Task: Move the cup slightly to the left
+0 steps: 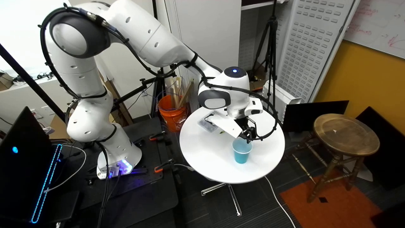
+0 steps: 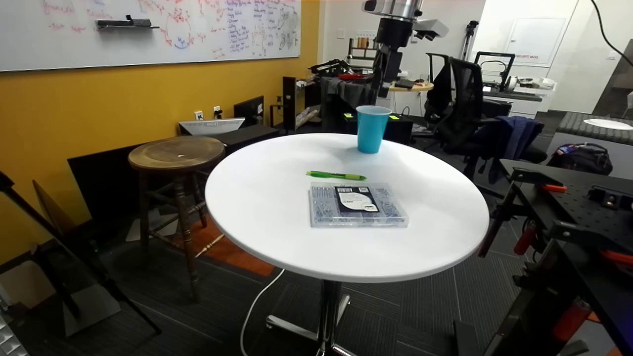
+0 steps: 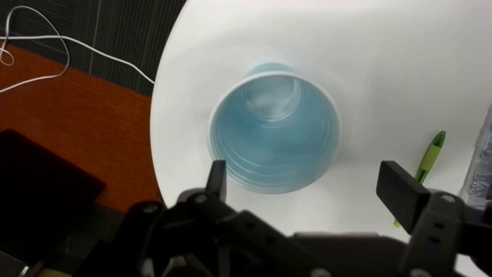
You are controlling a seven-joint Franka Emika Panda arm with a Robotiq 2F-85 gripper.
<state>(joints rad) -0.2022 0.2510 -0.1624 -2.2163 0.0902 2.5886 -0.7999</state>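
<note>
The light-blue cup (image 2: 372, 131) is stood upright near the edge of the round white tabletop (image 2: 269, 212), and no contents can be made out inside it. Nothing is gripped: the jaws are held wide apart above the rim. In the wrist view the cup is framed off-centre between them, and its rim is overlapped by the jaw on that view's left. Trouble would most likely be caused by that offset: if the arm (image 1: 166, 44) were lowered straight down, the rim could be caught and the cup, which is judged light, tipped or skidded. Its thin-looking wall could be buckled by a hard squeeze. It could also be pushed off the nearby edge if it were moved too far or the wrong way; whose left is meant cannot be told. The rim is unlikely to be brushed by the black cable (image 1: 234, 88), since it is looped higher up around the hand. Away from that edge, a green pen (image 2: 336, 175) is laid, with a clear box of small parts (image 2: 321, 207) beyond it. The arm is stretched out from the dark bench (image 1: 148, 202), its elbow raised and its wrist bent so that the jaws are pointed down.
</note>
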